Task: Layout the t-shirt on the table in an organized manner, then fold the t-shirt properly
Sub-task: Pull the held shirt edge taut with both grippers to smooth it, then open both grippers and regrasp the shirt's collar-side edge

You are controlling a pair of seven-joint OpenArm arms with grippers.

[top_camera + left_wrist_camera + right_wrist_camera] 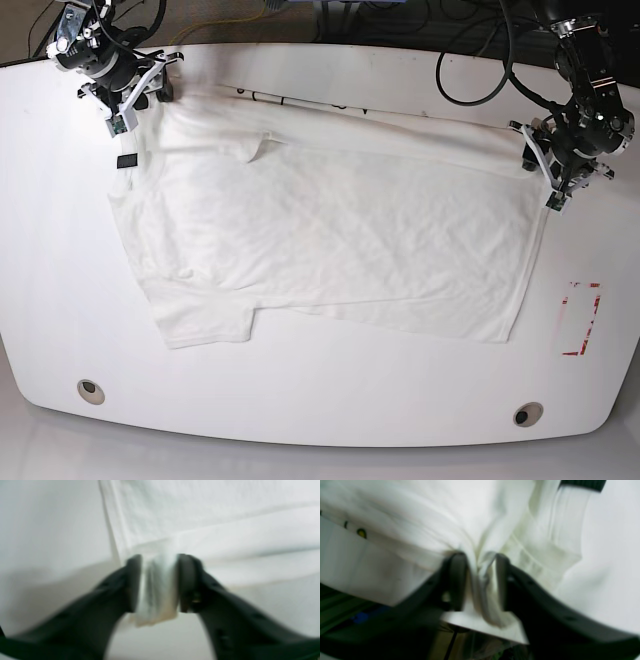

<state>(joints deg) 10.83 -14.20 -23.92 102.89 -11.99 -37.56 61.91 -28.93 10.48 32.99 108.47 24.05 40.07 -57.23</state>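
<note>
The white t-shirt (pixel 330 230) lies spread on the table (pixel 320 410) with its plain side up, one sleeve at the front left. My left gripper (pixel 548 172) is at the shirt's far right corner. In the left wrist view that gripper (pixel 160 557) stands open with a bunched fold of the t-shirt (pixel 200 517) still between its fingers. My right gripper (pixel 128 100) is at the far left corner. In the right wrist view it (pixel 480 556) is also open, with loose folds of the t-shirt (pixel 420 517) in the gap. Both wrist views are blurred.
A red dashed mark (pixel 582 318) is on the table to the right of the shirt. Two round grommet holes (pixel 90 390) (pixel 527 413) sit near the front edge. A small black piece (pixel 127 159) lies by the shirt's left edge. Cables run behind the table.
</note>
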